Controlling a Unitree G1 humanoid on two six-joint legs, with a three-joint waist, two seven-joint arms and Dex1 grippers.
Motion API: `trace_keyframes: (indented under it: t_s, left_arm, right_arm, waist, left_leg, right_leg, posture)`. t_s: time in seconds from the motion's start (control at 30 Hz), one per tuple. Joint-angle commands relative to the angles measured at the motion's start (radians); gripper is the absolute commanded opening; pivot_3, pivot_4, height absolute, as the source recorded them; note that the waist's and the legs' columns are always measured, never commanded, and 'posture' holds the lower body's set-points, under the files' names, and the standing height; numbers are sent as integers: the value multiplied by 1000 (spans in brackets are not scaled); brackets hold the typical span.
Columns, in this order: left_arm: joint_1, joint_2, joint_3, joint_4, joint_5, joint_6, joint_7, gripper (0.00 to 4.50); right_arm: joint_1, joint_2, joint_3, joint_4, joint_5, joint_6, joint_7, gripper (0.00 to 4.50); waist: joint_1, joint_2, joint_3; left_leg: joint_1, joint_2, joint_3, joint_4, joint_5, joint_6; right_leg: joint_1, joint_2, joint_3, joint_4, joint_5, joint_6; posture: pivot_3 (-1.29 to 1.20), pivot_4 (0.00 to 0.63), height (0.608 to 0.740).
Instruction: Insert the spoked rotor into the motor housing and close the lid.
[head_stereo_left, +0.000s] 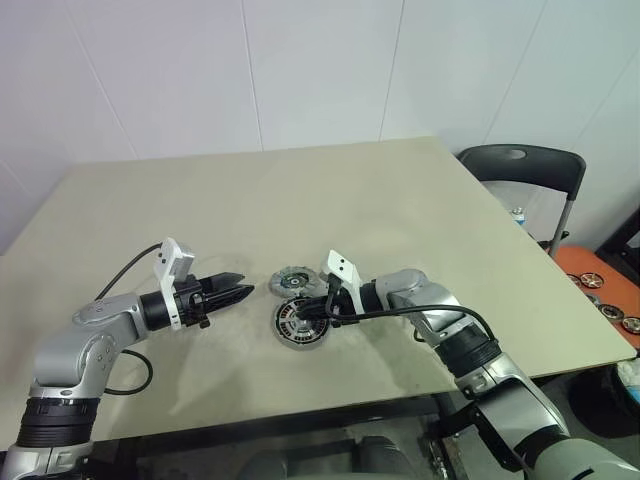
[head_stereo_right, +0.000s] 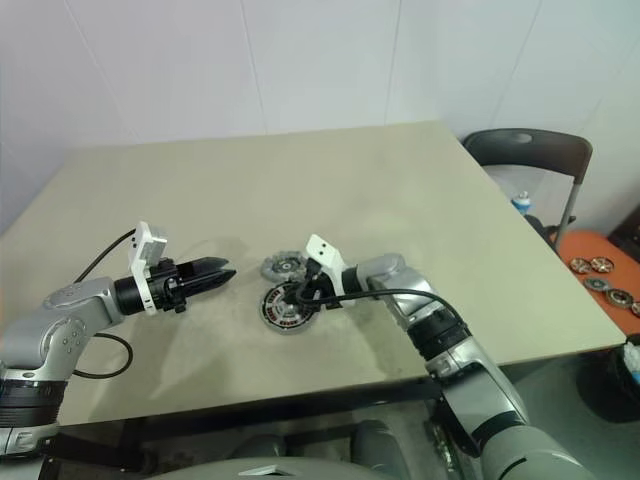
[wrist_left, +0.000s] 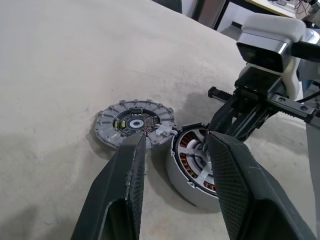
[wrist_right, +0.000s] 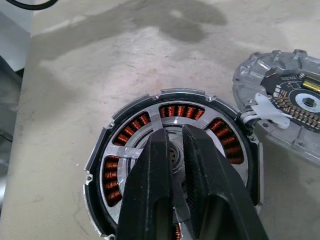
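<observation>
Right gripper (wrist_right: 172, 145) nearly closed over the hub of spoked rotor (wrist_right: 150, 122), seated in motor housing (wrist_right: 102, 145). Lid (wrist_left: 134, 122) beside housing. Left gripper (head_stereo_left: 240, 293) open, empty, short of housing.

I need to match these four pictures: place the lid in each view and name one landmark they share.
Left eye: lid mid-table, just beyond the motor housing.
Right eye: lid, same spot.
Left wrist: lid beside the housing.
Right wrist: lid at the picture's edge, partly cut off.
Shared landmark: the copper-wound motor housing.
</observation>
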Motion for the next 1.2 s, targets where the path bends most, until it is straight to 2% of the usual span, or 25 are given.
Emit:
trace_keyframes:
  t_s: [0.03, 0.17, 0.23, 0.37, 0.53, 0.63, 0.77, 0.97, 1.07, 1.2]
  left_arm:
    - [-8, 6, 12, -22, -4, -12, -1, 2091]
    - [-18, 3, 8, -18, -4, -11, -1, 2091]
    - [-24, 4, 3, -15, -2, -14, -6, 2091]
    - [-38, 6, -8, -6, 2, -20, -18, 2091]
    - [-54, 6, -23, 5, 7, -27, -34, 2091]
    - [-59, 1, -31, 12, 13, -34, -37, 2091]
    - [-52, -8, -33, 1, 12, -38, -31, 2091]
    - [-23, -8, -16, -14, 10, -39, -27, 2091]
    - [-15, -6, -11, -16, 10, -40, -25, 2091]
    - [-14, -9, -10, -19, 9, -38, -19, 2091]
  right_arm:
    - [-16, -8, -56, -23, 51, 98, 29, 474]
    - [-74, -45, -131, -183, 163, 191, 102, 474]
    - [-95, -90, -103, -250, 126, 130, 132, 474]
    - [-117, -209, 37, -286, -103, -237, 197, 474]
    - [-194, -336, 185, -160, -419, -920, 235, 474]
    - [-240, -351, 234, -77, -482, -1195, 257, 474]
    - [-279, -325, 244, -6, -512, -1350, 251, 474]
    - [-284, -284, 256, 68, -561, -1461, 215, 474]
    - [-283, -277, 261, 82, -574, -1489, 206, 1066]
    - [-291, -273, 260, 115, -637, -1501, 172, 2421]
  waist:
    - [3, 1, 1]
    - [1, 2, 2]
    - [0, 4, 3]
    - [1, 3, 2]
    - [1, 3, 3]
    - [-2, 2, 3]
    - [-2, 2, 3]
    - [1, 2, 3]
    - [2, 2, 3]
    - [2, 2, 3]
  left_leg:
    - [2, 0, 0, 0, 0, 0]
    - [1, 0, -1, 0, 0, 0]
    - [0, 0, -1, 0, 0, 0]
    - [-5, 1, 0, -2, -1, -1]
    - [-13, 0, 2, 0, -1, -1]
    - [-13, 0, 3, 0, -1, -1]
    - [-12, 1, 2, 0, -1, -1]
    - [-12, 1, 0, 0, -1, -2]
    - [-12, 1, 0, 0, -1, -2]
    - [-12, 1, 0, 1, -1, -2]
  right_leg:
    - [3, 0, -1, -1, 0, 0]
    - [3, 0, -1, -2, 0, 0]
    - [0, 0, -1, -1, 0, 0]
    - [-6, 0, -2, -1, 0, 0]
    - [-13, -1, -2, -1, 0, 0]
    - [-13, -1, -2, -2, 0, 0]
    - [-14, 0, -2, -2, 0, 0]
    - [-13, 0, -2, -1, 0, -1]
    - [-14, 0, -2, -1, 0, -1]
    - [-13, -1, -2, -1, 1, -1]
  posture:
    - [0, 0, 740]
    - [0, 0, 740]
    - [0, 0, 740]
    - [0, 0, 740]
    - [0, 0, 740]
    - [0, 0, 740]
    - [0, 0, 740]
    - [0, 0, 740]
    - [0, 0, 740]
    - [0, 0, 740]
